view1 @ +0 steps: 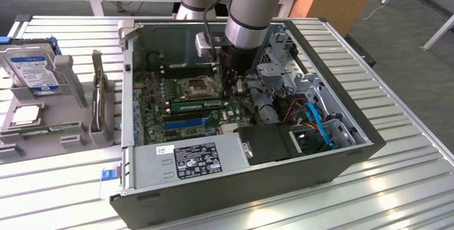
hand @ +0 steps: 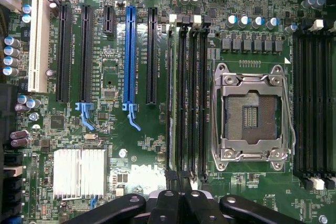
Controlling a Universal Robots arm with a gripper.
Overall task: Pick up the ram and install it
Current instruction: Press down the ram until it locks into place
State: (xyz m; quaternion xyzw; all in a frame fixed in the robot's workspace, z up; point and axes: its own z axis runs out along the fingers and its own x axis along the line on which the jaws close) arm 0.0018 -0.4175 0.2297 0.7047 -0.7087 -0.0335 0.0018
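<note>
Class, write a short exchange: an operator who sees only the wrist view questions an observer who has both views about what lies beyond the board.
Operator: I see the motherboard and its processor socket. What is around them?
Observer: An open computer case, lying on a slatted metal table.
Operator: Is anything outside the case?
Observer: A hard drive stands in a grey holder at the exterior view's left.

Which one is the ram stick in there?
Inside the open computer case, find the square metal processor socket on the motherboard. Beside it, toward the grey power supply, sits the ram: a long green stick, while neighbouring slots are black or blue.
</note>
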